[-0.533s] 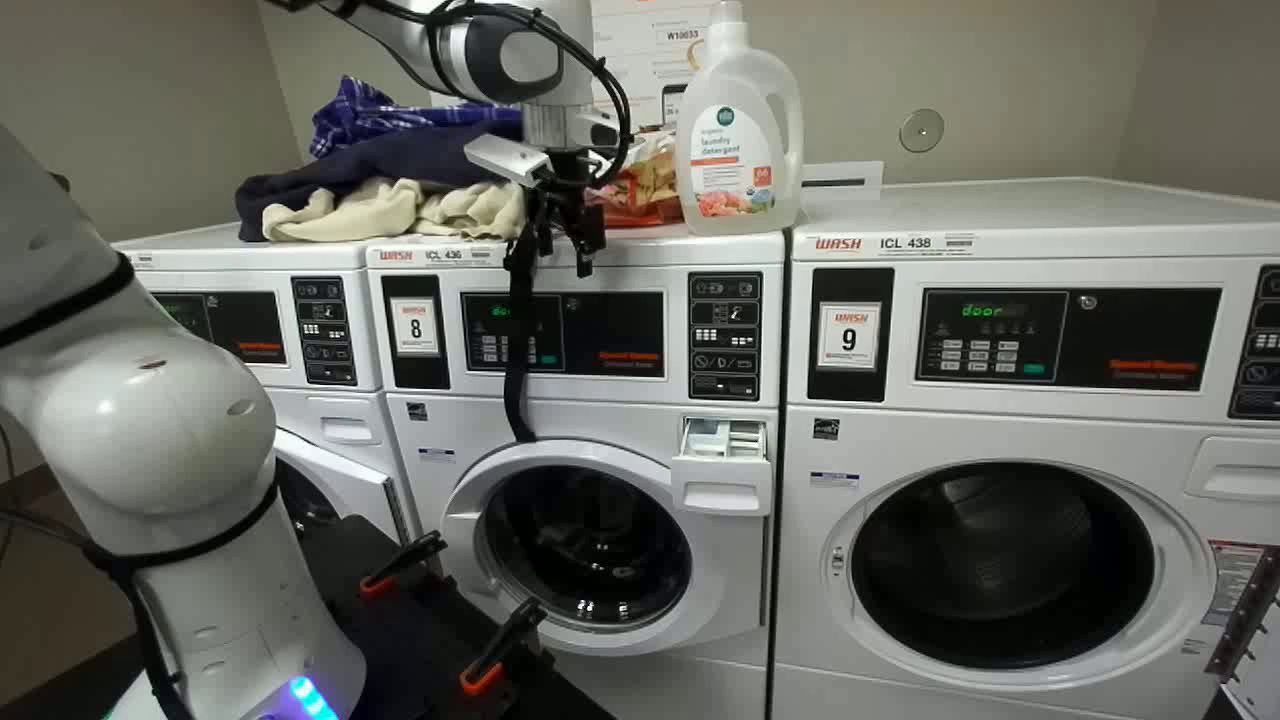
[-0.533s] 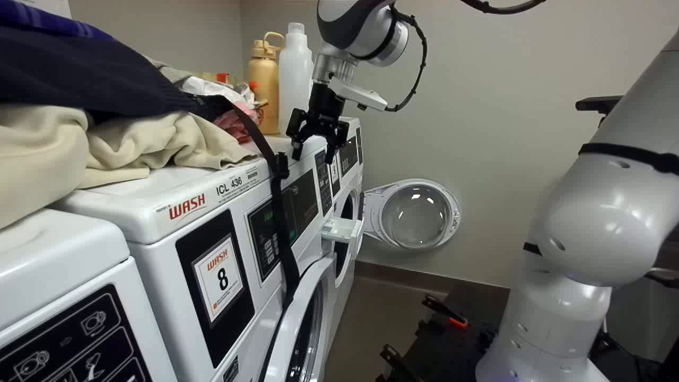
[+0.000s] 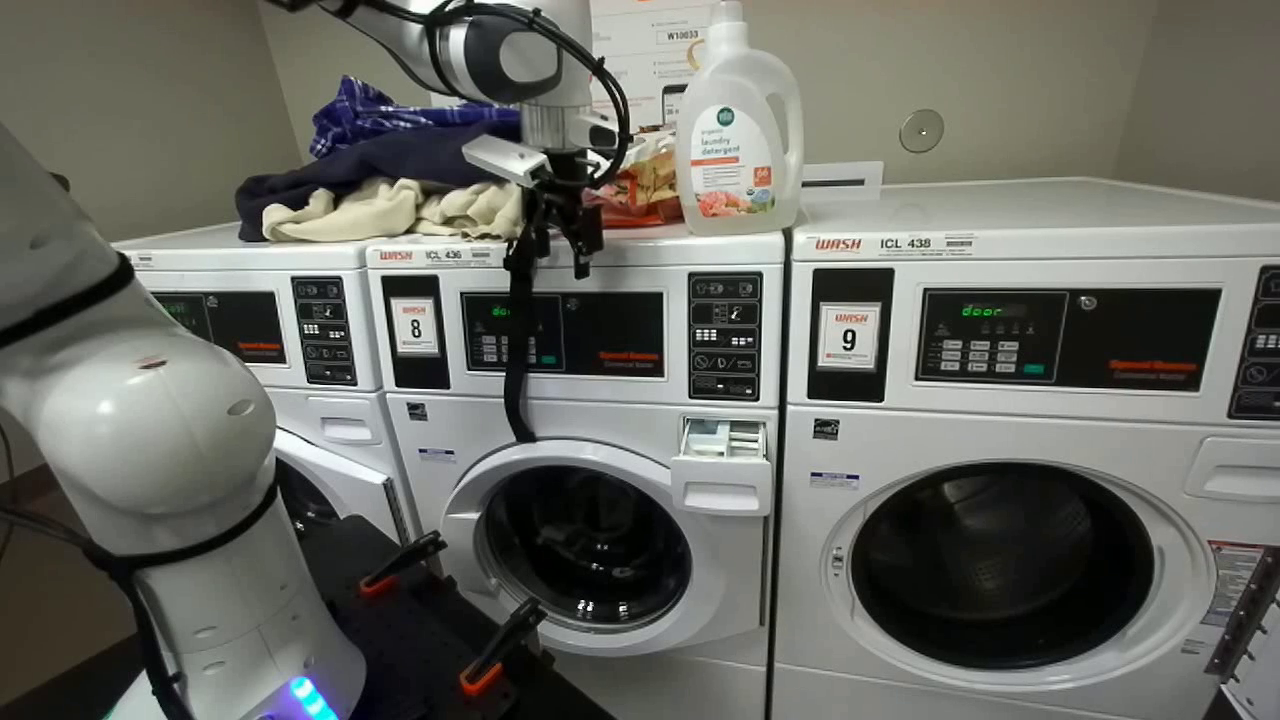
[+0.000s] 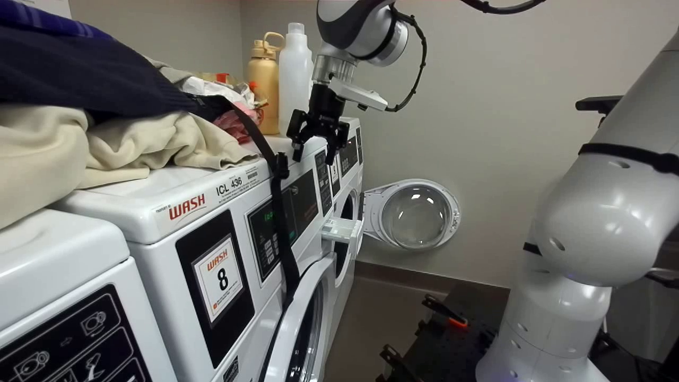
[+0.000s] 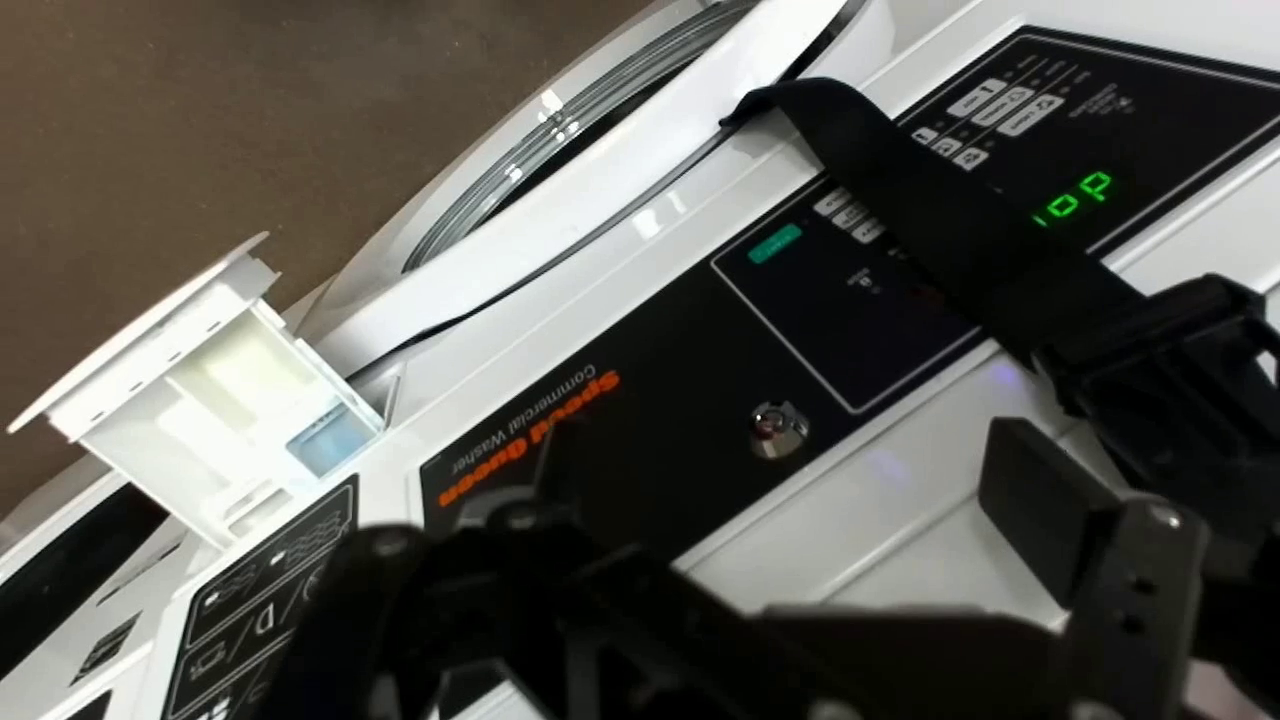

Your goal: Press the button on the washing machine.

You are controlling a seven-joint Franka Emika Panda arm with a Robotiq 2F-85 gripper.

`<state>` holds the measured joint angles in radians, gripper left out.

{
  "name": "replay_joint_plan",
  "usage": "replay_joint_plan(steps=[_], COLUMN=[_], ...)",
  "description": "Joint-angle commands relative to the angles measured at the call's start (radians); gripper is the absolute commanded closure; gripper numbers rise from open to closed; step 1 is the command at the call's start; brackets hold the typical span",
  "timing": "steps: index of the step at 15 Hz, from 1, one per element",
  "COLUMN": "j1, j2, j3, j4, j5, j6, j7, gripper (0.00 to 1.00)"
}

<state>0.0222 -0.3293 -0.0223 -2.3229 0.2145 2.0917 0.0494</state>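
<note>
The washing machine (image 3: pixel 600 420) is the white front-loader with the "8" sticker and a dark control strip; it also shows in an exterior view (image 4: pixel 127 193) and in the wrist view (image 5: pixel 470 385). Its green button (image 5: pixel 775 243) sits beside light keys, some covered by a black strap (image 5: pixel 930 210). The green button also shows in both exterior views (image 3: pixel 548 358) (image 4: pixel 292 233). My gripper (image 3: pixel 562 262) is open and empty, pointing down near the top front edge, above the control strip; it also shows in an exterior view (image 4: pixel 314 154) and in the wrist view (image 5: pixel 795 470).
An opened detergent drawer (image 3: pixel 722 470) juts out below the strip. The porthole door (image 3: pixel 590 540) stands ajar. Clothes (image 3: pixel 380 190) and a detergent bottle (image 3: pixel 738 140) stand on top. Another white machine (image 3: pixel 1000 430) with a "9" sticker stands beside it.
</note>
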Motion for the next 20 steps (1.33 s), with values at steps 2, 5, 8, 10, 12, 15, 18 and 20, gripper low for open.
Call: replay_joint_plan(steps=[2, 5, 8, 10, 12, 15, 18, 20], j1=[-0.013, -0.013, -0.007, -0.003, -0.001, -0.001, 0.003, 0.006], j2=[-0.047, -0.089, -0.133, -0.154, -0.168, -0.181, -0.180, -0.182], j3=[0.020, 0.027, 0.037, 0.045, 0.057, 0.084, 0.101, 0.111], j4=[0.025, 0.038, 0.031, 0.015, -0.008, -0.065, -0.130, -0.170], j5=[-0.043, -0.065, -0.064, -0.051, -0.043, -0.047, -0.033, -0.028], j6=[-0.152, -0.265, -0.344, -0.378, -0.387, -0.335, -0.277, -0.236], j7=[0.047, 0.066, 0.069, 0.072, 0.081, 0.113, 0.139, 0.153], gripper=[0.00, 0.26, 0.40, 0.56, 0.70, 0.92, 1.00, 1.00])
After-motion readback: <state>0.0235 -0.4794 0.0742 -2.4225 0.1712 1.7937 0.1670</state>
